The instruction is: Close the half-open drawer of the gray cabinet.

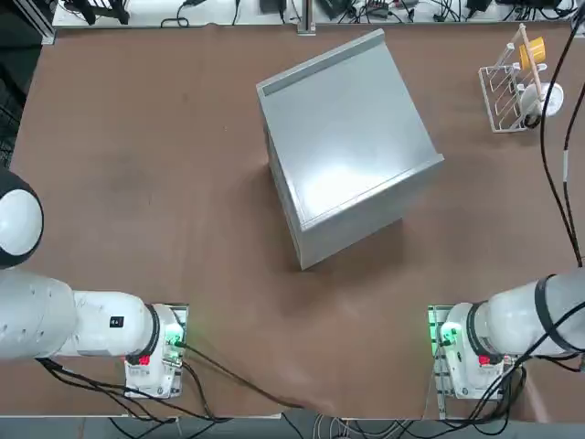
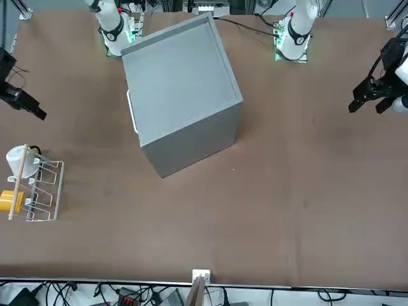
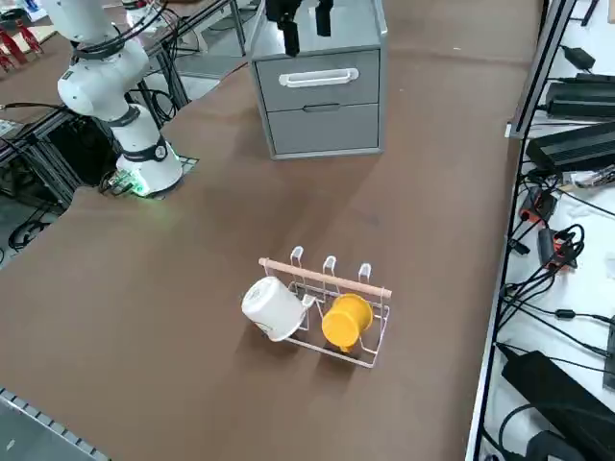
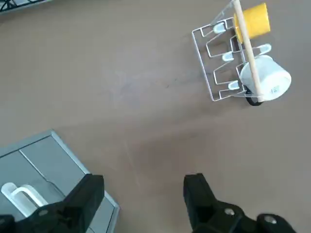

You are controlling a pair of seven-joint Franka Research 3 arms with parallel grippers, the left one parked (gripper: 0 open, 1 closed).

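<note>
The gray cabinet (image 1: 347,137) stands mid-table, turned so its front faces my right side. In the right side view its front shows an upper drawer front with a white handle (image 3: 317,77) and a plain lower one (image 3: 322,123). Both look near flush from here, and I cannot tell which stands out. The cabinet's corner and handle (image 4: 19,194) also show in the wrist view. My right gripper (image 4: 141,194) is open and holds nothing. It hovers high over the table, off the cabinet's front, between the cabinet and a wire rack. In the right side view the right gripper (image 3: 306,24) overlaps the cabinet top.
A white wire rack (image 1: 498,87) with a wooden bar holds a white mug (image 3: 272,307) and a yellow mug (image 3: 346,322) near the table's far right corner. My right arm's base (image 1: 462,352) is bolted at the near edge. Cables lie beyond the table edges.
</note>
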